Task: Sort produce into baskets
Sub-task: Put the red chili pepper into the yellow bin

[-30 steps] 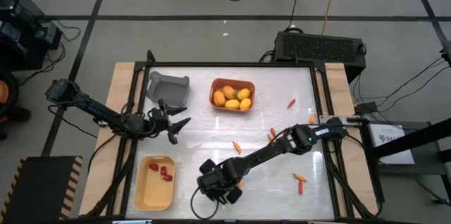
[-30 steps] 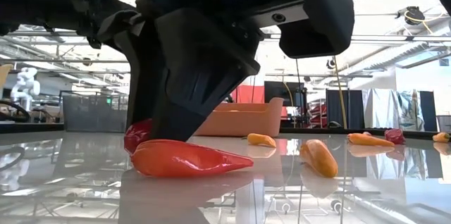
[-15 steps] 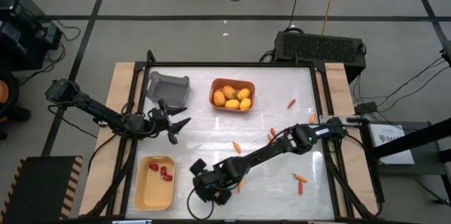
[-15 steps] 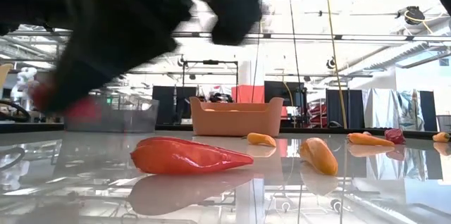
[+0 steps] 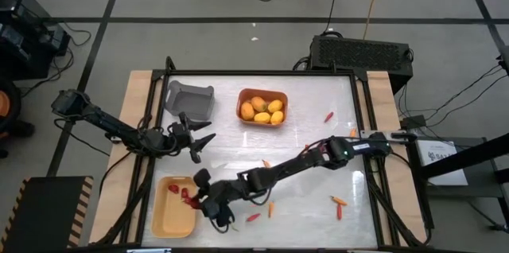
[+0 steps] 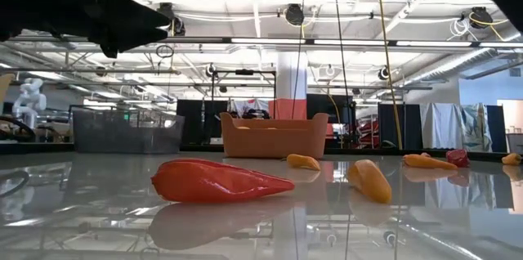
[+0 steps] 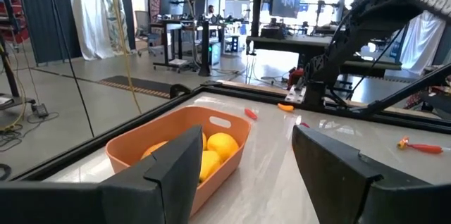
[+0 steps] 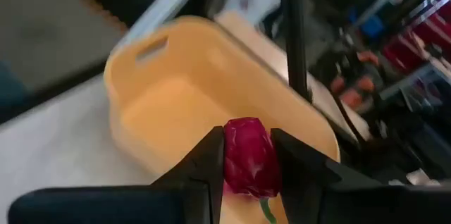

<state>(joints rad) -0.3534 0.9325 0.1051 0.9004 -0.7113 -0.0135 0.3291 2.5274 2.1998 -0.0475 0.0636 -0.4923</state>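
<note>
From above: right gripper (image 5: 205, 203) at the yellow basket (image 5: 163, 223), left gripper (image 5: 199, 140) waiting with fingers apart. Right wrist: clamped on a red berry (image 8: 248, 155) — likely light, smooth, slippery; best pinched at mid-body.

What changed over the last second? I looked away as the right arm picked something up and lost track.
The right gripper, shut on a dark red berry, swung leftward from the table's front middle to the pale yellow bin's edge. The orange-red pepper-like piece it stood over now lies uncovered. The left gripper stayed open near the grey bin; the orange bin and its yellow fruits are unchanged.
</note>
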